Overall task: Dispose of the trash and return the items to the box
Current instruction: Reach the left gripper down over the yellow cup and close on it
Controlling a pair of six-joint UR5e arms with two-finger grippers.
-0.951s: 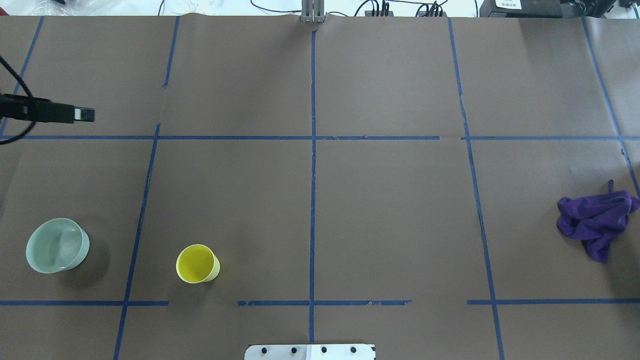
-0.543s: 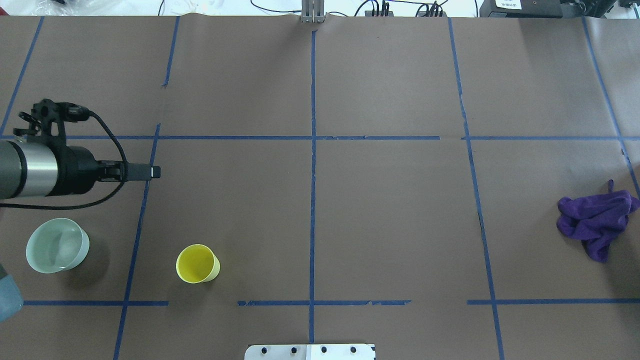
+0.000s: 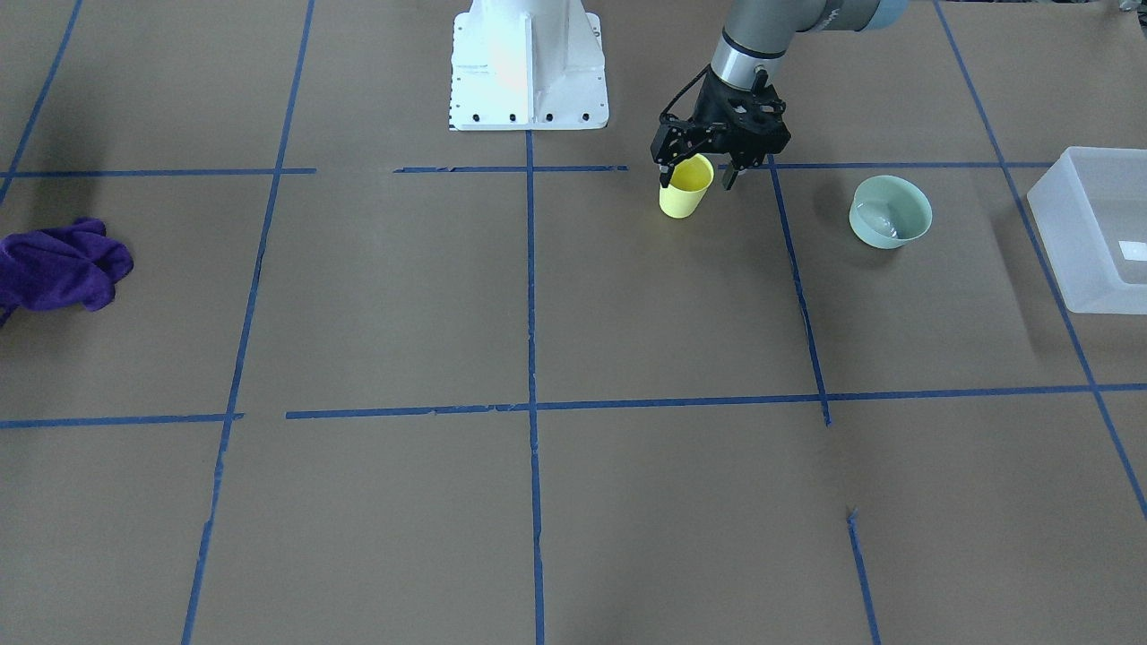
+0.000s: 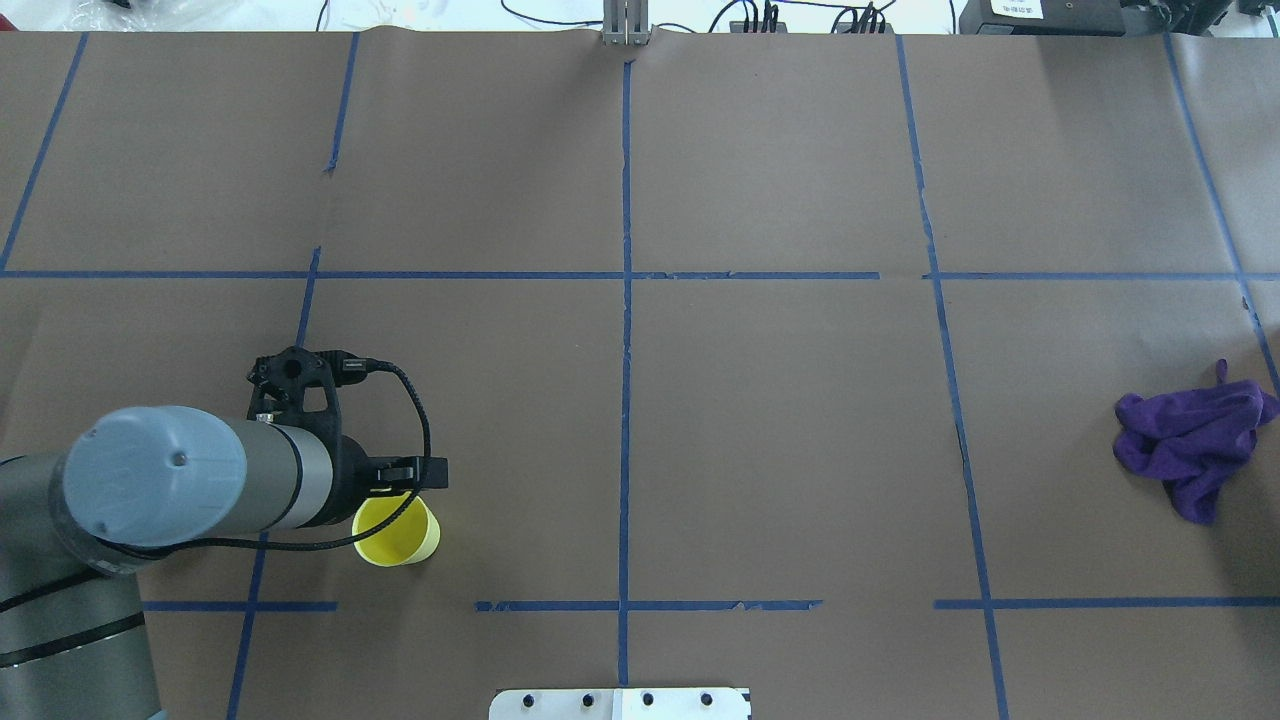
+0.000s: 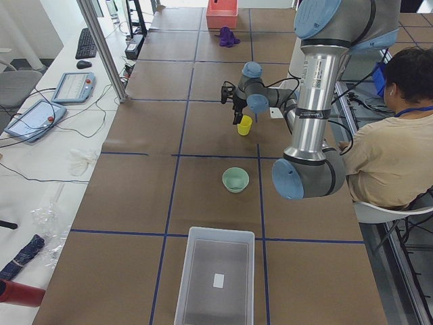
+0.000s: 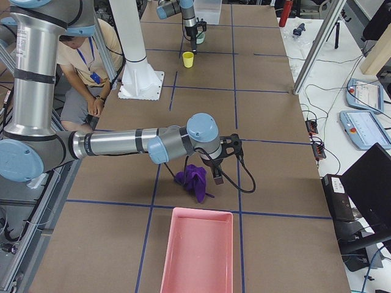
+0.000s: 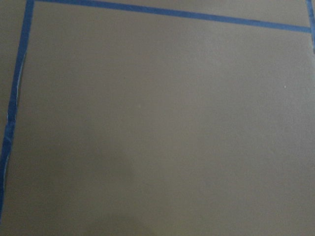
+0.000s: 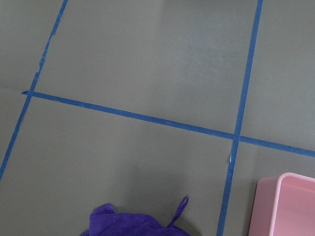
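Observation:
The yellow cup [image 3: 685,190] stands upright on the brown paper; it also shows in the overhead view [image 4: 398,532]. My left gripper [image 3: 697,177] is open and points down, still above the cup's rim. The mint-green bowl [image 3: 889,211] stands apart from the cup; my left arm hides it in the overhead view. The frosted-white box [image 3: 1093,215] lies at the table's end beyond the bowl. My right gripper [image 6: 217,173] hovers next to the purple cloth [image 6: 194,176]; I cannot tell whether it is open or shut.
The purple cloth [image 4: 1190,440] lies crumpled at the robot's right end of the table. A pink tray [image 6: 168,256] sits beyond it. The white robot base [image 3: 527,63] is close behind the cup. A seated person [image 5: 392,142] is beside the robot.
My left arm has swung from the far left of the table toward the robot and right, arriving over the yellow cup. It now covers the bowl in the overhead view.

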